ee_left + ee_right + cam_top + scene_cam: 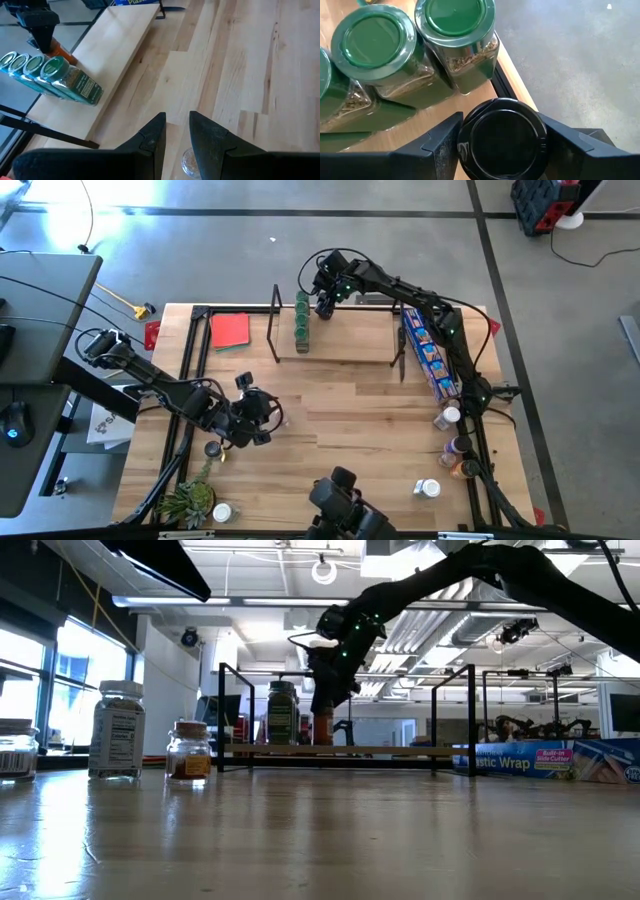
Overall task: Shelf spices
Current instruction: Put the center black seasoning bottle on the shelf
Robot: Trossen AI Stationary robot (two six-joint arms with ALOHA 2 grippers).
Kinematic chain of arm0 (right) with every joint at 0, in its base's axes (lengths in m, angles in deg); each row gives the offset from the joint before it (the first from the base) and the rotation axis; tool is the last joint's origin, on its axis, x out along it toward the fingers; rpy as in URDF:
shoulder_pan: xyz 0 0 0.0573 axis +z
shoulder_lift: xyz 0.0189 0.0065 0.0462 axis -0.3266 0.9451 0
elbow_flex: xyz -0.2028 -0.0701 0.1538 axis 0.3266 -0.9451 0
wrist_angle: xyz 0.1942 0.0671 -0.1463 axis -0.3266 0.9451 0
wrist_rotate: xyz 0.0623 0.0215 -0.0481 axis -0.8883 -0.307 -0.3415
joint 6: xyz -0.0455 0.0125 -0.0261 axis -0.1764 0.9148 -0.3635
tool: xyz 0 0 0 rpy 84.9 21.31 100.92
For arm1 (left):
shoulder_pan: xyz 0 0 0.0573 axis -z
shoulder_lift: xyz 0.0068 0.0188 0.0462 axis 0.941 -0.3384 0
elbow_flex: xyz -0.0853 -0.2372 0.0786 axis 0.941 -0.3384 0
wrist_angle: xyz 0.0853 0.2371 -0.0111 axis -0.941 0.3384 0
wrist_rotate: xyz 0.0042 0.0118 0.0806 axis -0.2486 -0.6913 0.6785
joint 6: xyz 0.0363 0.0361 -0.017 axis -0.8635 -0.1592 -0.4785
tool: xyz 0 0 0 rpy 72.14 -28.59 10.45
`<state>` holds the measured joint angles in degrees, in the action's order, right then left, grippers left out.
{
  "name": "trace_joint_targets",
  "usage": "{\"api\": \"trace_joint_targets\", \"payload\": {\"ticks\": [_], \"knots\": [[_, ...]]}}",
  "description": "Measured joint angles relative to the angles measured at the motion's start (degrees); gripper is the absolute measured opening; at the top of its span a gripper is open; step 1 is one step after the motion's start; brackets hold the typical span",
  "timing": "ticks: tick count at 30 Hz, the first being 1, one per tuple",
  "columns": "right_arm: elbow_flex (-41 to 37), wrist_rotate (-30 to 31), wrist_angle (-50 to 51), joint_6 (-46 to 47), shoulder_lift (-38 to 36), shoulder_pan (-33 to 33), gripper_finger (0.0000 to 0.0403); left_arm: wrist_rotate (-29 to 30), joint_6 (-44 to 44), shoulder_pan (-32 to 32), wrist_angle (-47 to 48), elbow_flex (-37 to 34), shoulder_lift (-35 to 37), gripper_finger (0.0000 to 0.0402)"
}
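Pale wood planks of the table fill the front of the low view, with a bright workshop of ceiling pipes and windows behind. Near the table's left edge stand a white-labelled jar and a small brown jar.

At the far edge sits the shelf; on its left end is a row of green-lidded spices.

Beside them the right gripper stands with its fingers apart around a black-lidded jar resting on the board.

The left gripper is near the table's left side, its narrow fingers over a clear jar; whether it grips, I cannot tell.
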<state>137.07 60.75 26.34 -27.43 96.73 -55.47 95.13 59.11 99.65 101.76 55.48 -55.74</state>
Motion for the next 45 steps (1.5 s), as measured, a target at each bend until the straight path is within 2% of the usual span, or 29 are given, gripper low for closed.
{"api": "trace_joint_targets", "payload": {"ticks": [12, 24, 45], "knots": [[0.23, -1.31, 0.37, -2.99, 0.04, 0.0, 0.0227, -0.08, -0.02, 0.0, -0.46, 0.0, 0.0, 0.008], [6.19, -1.36, 3.52, -3.43, 0.04, 0.04, 0.0228, -0.21, -0.02, 0.0, -0.79, 0.0, 0.0, 0.008], [5.99, -3.89, 6.69, -1.95, 0.52, 0.17, 0.0228, -0.2, -0.56, 0.0, -1.16, 0.0, 0.0, 0.008]]}}
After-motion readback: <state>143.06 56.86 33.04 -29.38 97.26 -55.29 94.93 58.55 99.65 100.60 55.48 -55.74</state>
